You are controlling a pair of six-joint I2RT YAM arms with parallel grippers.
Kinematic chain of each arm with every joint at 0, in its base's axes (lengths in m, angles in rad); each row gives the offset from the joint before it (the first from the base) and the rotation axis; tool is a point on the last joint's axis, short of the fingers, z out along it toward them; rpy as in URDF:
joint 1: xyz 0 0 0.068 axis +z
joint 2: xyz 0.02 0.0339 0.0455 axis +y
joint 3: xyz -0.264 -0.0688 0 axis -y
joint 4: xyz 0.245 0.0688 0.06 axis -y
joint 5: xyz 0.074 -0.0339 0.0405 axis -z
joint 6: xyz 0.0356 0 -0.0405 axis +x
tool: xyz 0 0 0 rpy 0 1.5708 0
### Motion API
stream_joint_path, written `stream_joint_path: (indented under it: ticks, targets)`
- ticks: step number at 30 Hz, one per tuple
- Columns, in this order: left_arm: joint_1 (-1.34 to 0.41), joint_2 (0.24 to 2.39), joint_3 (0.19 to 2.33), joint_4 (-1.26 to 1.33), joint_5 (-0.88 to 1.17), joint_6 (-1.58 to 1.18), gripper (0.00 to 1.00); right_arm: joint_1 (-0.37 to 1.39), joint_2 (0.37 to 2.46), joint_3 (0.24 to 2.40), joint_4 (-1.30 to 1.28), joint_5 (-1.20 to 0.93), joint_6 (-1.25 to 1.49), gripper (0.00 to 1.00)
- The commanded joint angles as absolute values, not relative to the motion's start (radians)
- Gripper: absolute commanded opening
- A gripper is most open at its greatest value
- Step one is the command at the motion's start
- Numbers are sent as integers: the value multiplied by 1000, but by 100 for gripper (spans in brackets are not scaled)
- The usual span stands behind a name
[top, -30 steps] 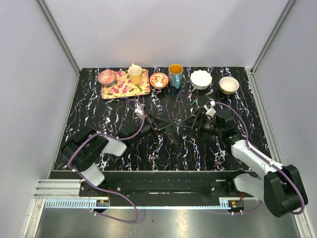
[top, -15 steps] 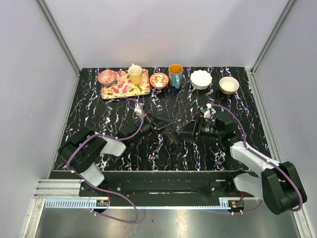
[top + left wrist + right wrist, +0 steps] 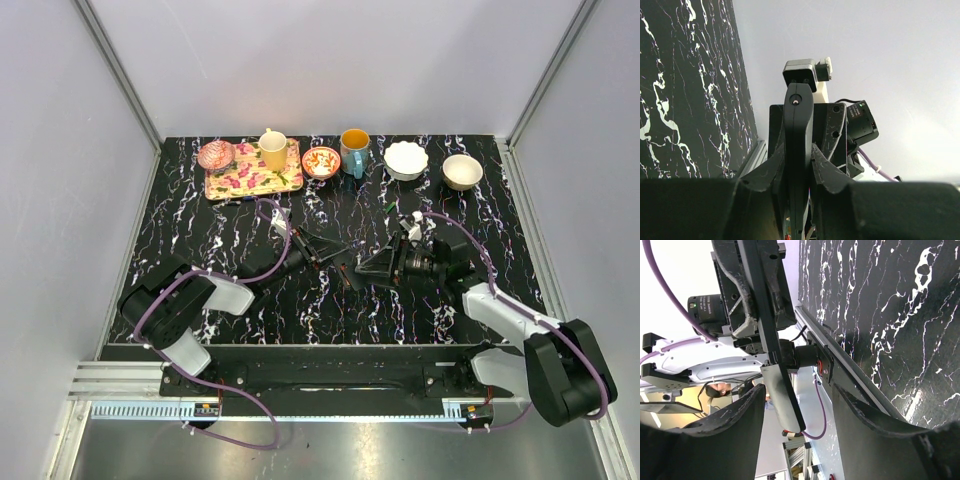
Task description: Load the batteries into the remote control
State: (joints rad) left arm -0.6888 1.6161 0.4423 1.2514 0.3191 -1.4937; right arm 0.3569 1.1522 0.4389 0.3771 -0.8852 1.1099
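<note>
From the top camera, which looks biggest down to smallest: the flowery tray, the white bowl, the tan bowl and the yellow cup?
Largest: flowery tray.
Next: white bowl and tan bowl. They look about alike, so no ranking between them.
Smallest: yellow cup.

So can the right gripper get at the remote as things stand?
Probably yes: the left gripper clamps the remote control, its free end facing the open right gripper with nothing between.

Table (image 3: 200, 230): black, white-veined marble pattern, centre of the top view. Along its far edge, upper frame, left to right:
- floral tray (image 3: 250, 175)
- red-patterned dish (image 3: 321, 162)
- blue mug (image 3: 354, 152)
- white bowl (image 3: 406, 160)
- beige bowl (image 3: 462, 172)
</note>
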Motion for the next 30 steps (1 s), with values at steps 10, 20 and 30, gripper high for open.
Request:
stream_joint_path:
  ticks: [10, 20, 30]
  targets:
    - [-687, 1601, 468, 1577, 308, -1494, 0, 374, 1184, 480, 353, -899, 1059, 58]
    - [-690, 1609, 474, 1574, 301, -1496, 0, 420, 1224, 492, 388, -876, 1081, 54]
    - [-695, 1603, 469, 1548, 299, -1482, 0, 439, 1230, 500, 374, -845, 1092, 48]
